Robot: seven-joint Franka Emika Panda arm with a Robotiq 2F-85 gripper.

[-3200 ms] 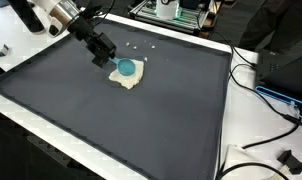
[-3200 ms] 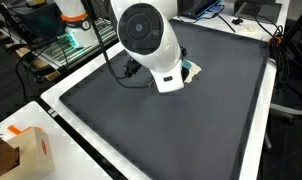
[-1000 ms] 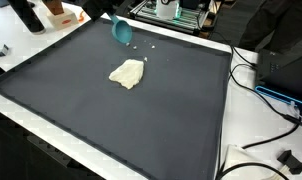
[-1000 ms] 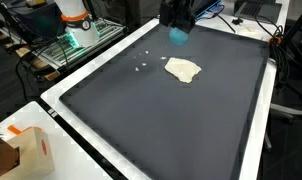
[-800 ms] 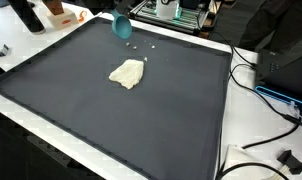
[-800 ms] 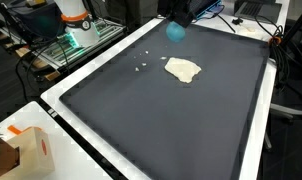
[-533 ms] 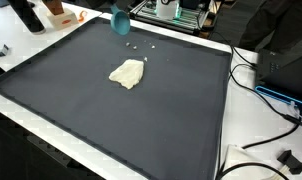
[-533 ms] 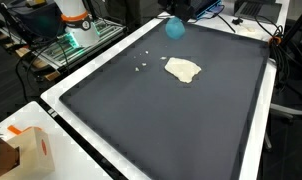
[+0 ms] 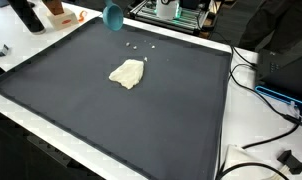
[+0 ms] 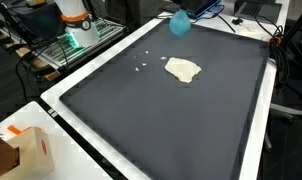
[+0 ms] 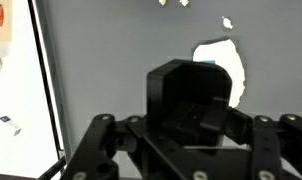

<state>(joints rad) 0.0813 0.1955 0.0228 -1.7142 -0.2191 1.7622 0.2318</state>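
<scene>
A teal cup-like object (image 9: 113,17) hangs high over the black mat (image 9: 141,120), near the cream lump; it also shows in an exterior view as the teal object (image 10: 179,22). The arm carrying it is cut off by the top of both exterior views. In the wrist view my gripper (image 11: 196,108) is shut on the teal object, which is mostly hidden behind its black fingers, with only a small teal sliver showing. A flat cream lump (image 9: 128,73) lies alone on the mat, cream lump (image 10: 183,69), and shows beyond the fingers as the cream lump (image 11: 219,62).
Small white crumbs (image 9: 141,46) lie near the mat's far edge, crumbs (image 10: 141,66). A white table rim (image 10: 71,120) frames the mat. Cables and a black device (image 9: 286,70) sit beside it. A cardboard box (image 10: 26,150) stands at a near corner.
The teal object has left the cream lump and risen almost straight up. The arm has gone out of both exterior views; the lump stays put.
</scene>
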